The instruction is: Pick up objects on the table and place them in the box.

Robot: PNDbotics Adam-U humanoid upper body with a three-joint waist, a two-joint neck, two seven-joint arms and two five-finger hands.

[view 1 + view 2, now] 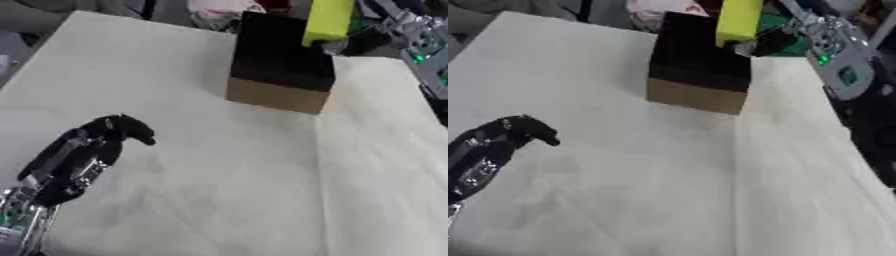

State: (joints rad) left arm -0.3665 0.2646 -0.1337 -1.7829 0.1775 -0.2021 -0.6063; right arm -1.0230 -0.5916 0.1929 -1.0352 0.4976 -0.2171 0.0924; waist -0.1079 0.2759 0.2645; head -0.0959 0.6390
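A box (pixel 282 70) with black upper walls and a brown cardboard base stands at the far middle of the table. Over its far right corner my right hand (pixel 360 41) holds a yellow-green rectangular block (pixel 327 21), upright; much of the hand shows to the right of the block. My left hand (pixel 98 142) hovers over the near left of the table, fingers curled downward, with nothing in it.
The table is covered by a cream cloth (pixel 245 180) with a crease running down its right part. Beyond the far edge lies clutter, including a pink and white item (pixel 219 10). My right forearm with green lights (pixel 833 50) enters from the upper right.
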